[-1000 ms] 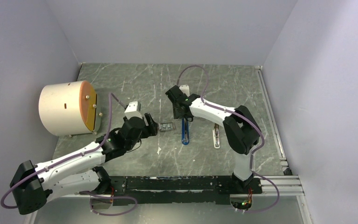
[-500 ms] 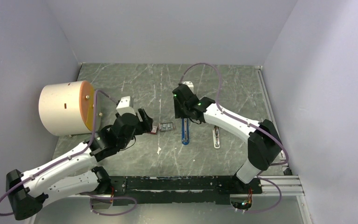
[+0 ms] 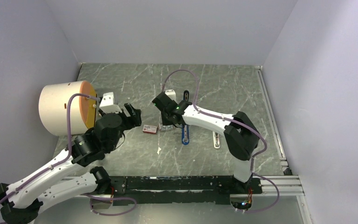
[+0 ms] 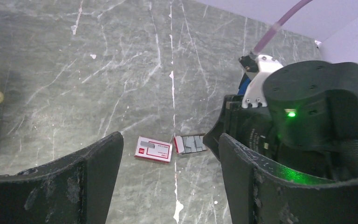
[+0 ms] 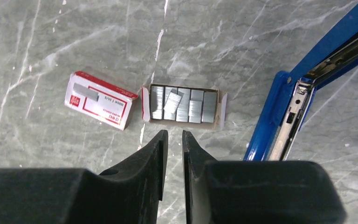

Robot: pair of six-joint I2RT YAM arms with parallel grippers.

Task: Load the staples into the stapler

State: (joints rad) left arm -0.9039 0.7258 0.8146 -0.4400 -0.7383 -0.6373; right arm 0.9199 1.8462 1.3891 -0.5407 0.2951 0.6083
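Top external: fixed high, above and behind both arm bases, looking down and forward over the whole grey marbled tabletop (image 3: 214, 154); far view.

Left wrist: mid range, tilted down across the table between the wide-apart fingers of the left gripper (image 4: 168, 149), facing the right arm's black wrist housing (image 4: 307, 116).

Right wrist: close, almost straight down past the narrow slit of the right gripper (image 5: 174, 140).

All three views share the small red box with white label (image 5: 100, 100) and the grey ribbed staple strips (image 5: 182, 104). Top and right wrist views share the slim blue stapler (image 5: 303, 84).
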